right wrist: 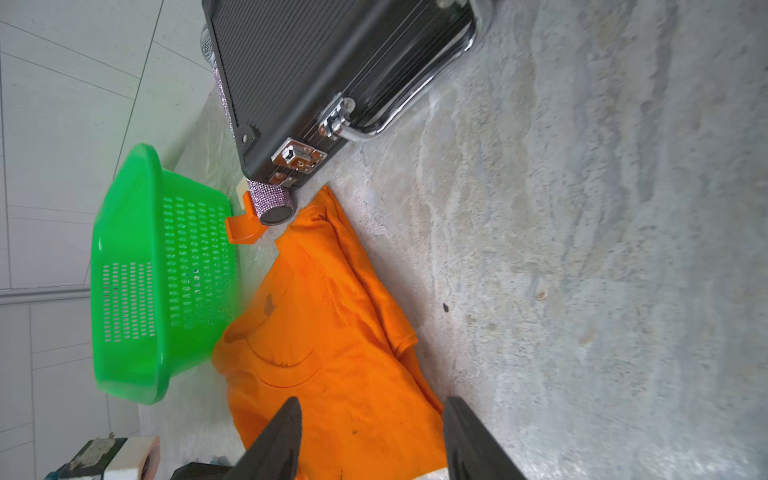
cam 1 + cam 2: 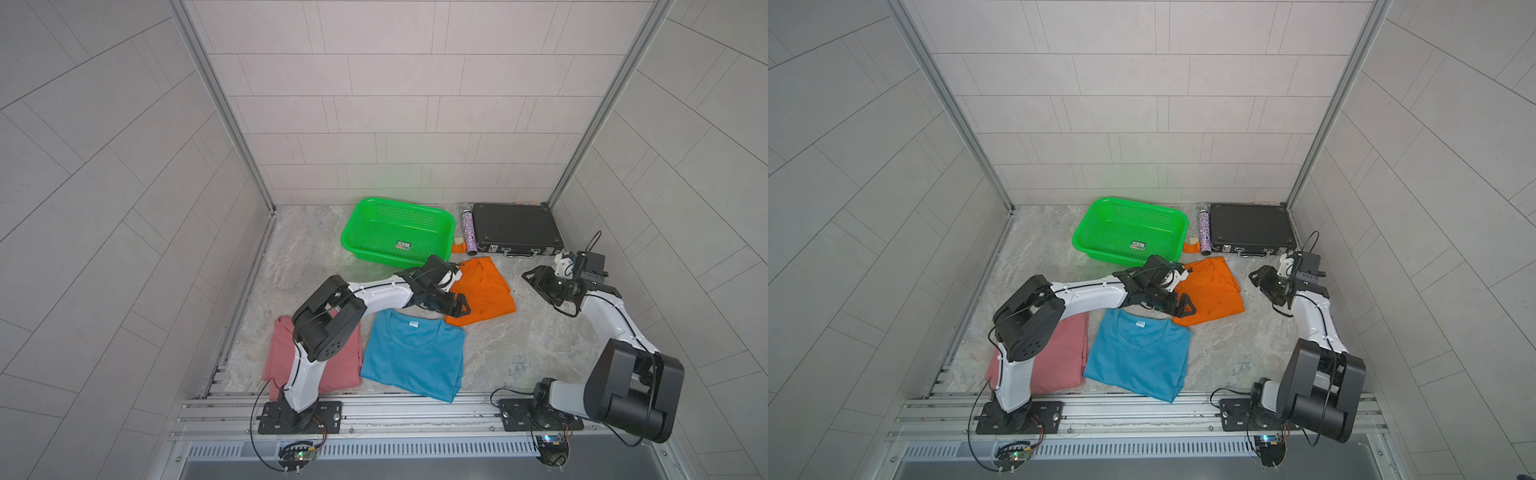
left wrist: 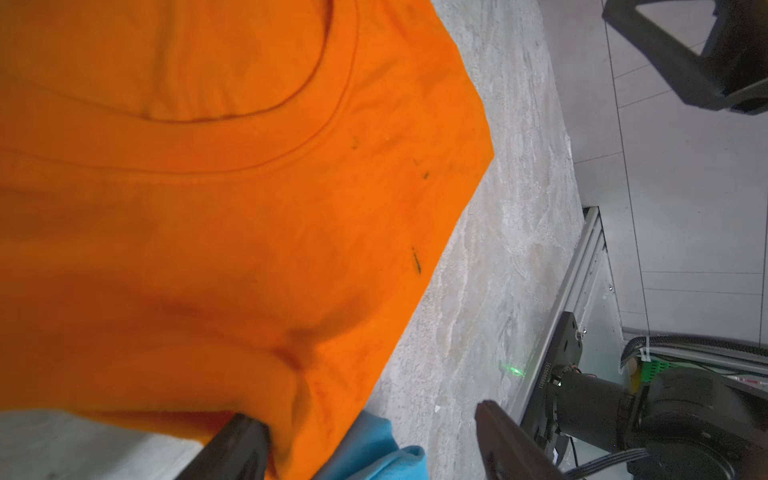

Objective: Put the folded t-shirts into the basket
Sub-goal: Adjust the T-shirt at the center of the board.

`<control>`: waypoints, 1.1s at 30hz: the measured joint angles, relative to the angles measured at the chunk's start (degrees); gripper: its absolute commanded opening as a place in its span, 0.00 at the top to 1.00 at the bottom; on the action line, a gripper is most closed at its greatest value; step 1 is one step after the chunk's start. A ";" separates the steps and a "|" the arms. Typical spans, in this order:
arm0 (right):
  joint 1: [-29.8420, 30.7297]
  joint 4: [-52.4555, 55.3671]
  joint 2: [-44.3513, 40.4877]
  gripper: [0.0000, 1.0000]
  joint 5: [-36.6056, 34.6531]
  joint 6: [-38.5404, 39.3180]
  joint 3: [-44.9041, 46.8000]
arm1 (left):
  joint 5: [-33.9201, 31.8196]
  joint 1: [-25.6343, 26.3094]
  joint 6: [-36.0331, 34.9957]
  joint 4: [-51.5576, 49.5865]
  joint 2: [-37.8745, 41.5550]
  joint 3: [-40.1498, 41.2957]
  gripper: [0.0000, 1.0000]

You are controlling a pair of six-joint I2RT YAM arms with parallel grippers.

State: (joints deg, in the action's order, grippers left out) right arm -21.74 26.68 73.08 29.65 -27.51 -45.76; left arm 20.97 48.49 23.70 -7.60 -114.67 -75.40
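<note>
Three folded t-shirts lie on the marbled floor in both top views. The orange one [image 2: 486, 295] [image 2: 1214, 293] is just in front of the empty green basket [image 2: 374, 254] [image 2: 1104, 253]. The sky blue one [image 2: 415, 357] lies near the front, and the pink one [image 2: 345, 374] sits partly under my left arm. My left gripper [image 2: 459, 305] [image 3: 370, 436] is open at the orange shirt's [image 3: 208, 228] near-left corner, one finger against its edge, blue cloth [image 3: 374, 449] below. My right gripper [image 2: 536, 278] [image 1: 372, 432] hovers open beside the orange shirt [image 1: 332, 353], holding nothing.
A black case [image 2: 515, 226] lies at the back right, with a glittery cylinder [image 2: 469, 232] and a small orange piece [image 2: 458, 248] between it and the basket [image 1: 137, 291]. Tiled walls close in three sides. A metal rail [image 2: 415, 409] runs along the front.
</note>
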 measured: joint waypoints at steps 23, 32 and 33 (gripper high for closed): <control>18.93 -13.25 12.94 0.50 4.92 -9.64 4.20 | -13.81 -5.01 -19.78 -12.98 6.14 -13.38 0.12; 18.78 -21.18 20.41 0.56 7.78 -13.35 4.85 | -14.01 -6.67 -22.45 -11.34 -6.71 -19.45 0.11; 18.69 -21.77 20.00 0.56 7.69 -13.51 5.53 | -13.53 -6.88 -22.43 -11.78 -7.98 -20.68 0.11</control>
State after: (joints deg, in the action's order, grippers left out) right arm -3.05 4.91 93.08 37.34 -41.01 -40.23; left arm 7.44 41.60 1.28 -19.38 -122.65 -96.07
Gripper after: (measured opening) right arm 0.446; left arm 0.891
